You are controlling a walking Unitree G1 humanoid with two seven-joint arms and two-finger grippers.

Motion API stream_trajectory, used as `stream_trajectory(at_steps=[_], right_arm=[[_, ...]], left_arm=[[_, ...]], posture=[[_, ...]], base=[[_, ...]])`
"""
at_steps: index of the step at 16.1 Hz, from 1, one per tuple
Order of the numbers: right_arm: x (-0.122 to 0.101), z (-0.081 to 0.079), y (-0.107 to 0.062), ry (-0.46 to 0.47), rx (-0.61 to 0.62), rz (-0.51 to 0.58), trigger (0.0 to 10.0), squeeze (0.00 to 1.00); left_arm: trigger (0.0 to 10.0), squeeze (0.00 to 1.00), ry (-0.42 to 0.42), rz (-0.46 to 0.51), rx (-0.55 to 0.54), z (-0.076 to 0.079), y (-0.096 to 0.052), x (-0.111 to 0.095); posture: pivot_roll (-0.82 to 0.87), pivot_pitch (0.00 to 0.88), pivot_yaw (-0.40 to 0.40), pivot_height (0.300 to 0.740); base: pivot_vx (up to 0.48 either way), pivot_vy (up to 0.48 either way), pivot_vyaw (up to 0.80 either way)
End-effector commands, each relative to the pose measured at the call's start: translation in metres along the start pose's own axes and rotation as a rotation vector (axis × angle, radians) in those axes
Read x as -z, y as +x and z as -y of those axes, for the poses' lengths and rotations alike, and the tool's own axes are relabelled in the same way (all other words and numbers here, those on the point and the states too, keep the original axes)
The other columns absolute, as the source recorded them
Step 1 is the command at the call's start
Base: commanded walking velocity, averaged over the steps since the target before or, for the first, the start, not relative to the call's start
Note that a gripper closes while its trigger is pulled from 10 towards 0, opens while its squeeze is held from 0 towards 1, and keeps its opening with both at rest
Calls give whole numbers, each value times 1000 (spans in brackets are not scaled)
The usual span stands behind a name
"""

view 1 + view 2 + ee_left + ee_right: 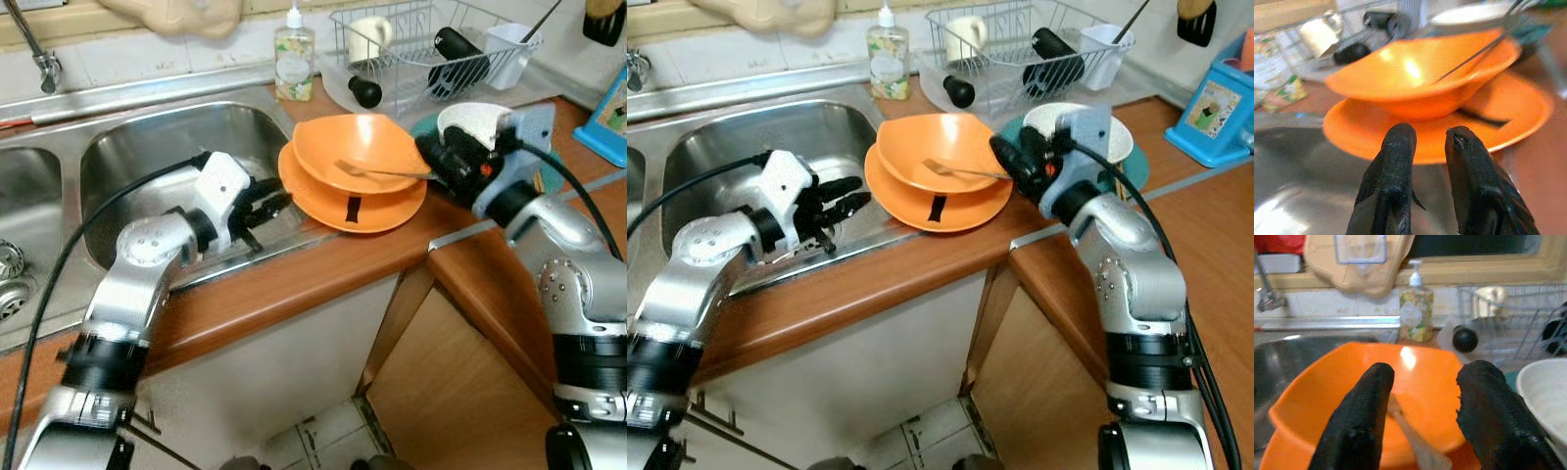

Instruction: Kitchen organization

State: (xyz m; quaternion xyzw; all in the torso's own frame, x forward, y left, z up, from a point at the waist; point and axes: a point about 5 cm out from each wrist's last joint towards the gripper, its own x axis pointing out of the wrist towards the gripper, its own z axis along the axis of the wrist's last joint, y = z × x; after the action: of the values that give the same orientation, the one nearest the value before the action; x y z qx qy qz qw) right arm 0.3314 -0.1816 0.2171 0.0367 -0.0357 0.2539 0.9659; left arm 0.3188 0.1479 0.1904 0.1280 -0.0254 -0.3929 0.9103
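Observation:
An orange bowl [358, 145] sits on an orange plate [318, 201] on the wooden counter, right beside the sink. A metal fork [377, 173] lies in the bowl with its handle over the right rim. A short strip of black tape is stuck on the plate. My right gripper [428, 157] is at the bowl's right rim, open, and the fork handle [1410, 440] runs between its fingers. My left gripper [277, 204] hovers over the sink's edge just short of the plate's left rim. Its fingers [1398, 147] are a narrow gap apart with nothing between them.
The steel sink [147, 147] lies to the left, with a faucet [39, 59] behind it. A soap bottle [294, 59] and a wire dish rack [431, 49] stand at the back. A white bowl [1117, 132] sits behind my right wrist. The cabinet doors below are shut.

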Motion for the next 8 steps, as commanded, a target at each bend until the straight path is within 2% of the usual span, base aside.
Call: stream_trajectory(at_steps=[1, 2, 3, 4, 5, 6, 7, 8], right_arm=[[1, 3, -1, 10, -21, 11, 10000, 1000], [1, 5, -1, 11, -16, 14, 10000, 1000], [4, 11, 1, 25, 5, 26, 10000, 518], [5, 12, 2, 22, 2, 24, 10000, 0], [9, 14, 3, 17, -5, 17, 10000, 0], [12, 16, 4, 25, -11, 7, 10000, 0], [14, 17, 5, 31, -20, -1, 10000, 0], [17, 16, 7, 35, -32, -13, 10000, 0]], left_arm=[[10000, 0, -29, 46, 26, 6, -2, -10], [10000, 0, -47, 55, 34, 8, -3, -12], [10000, 761, -85, 74, 81, 17, -4, -18], [10000, 1000, -91, 76, 100, 22, -4, -19], [10000, 1000, -78, 73, 122, 30, -3, -21], [10000, 145, -72, 65, 119, 35, -2, -21], [10000, 0, -78, 63, 121, 38, -1, -22], [10000, 0, -85, 62, 128, 40, 0, -23]], posture=[[-51, 9, 1, 740], [-51, 8, 1, 740], [-50, 8, 3, 740], [-50, 8, 3, 740], [-51, 7, 4, 740], [-51, 6, 5, 740], [-51, 6, 5, 740], [-51, 10, 7, 740]], base=[[0, 0, 0], [0, 0, 0], [0, 0, 0], [0, 0, 0], [0, 0, 0], [0, 0, 0], [0, 0, 0], [0, 0, 0]])
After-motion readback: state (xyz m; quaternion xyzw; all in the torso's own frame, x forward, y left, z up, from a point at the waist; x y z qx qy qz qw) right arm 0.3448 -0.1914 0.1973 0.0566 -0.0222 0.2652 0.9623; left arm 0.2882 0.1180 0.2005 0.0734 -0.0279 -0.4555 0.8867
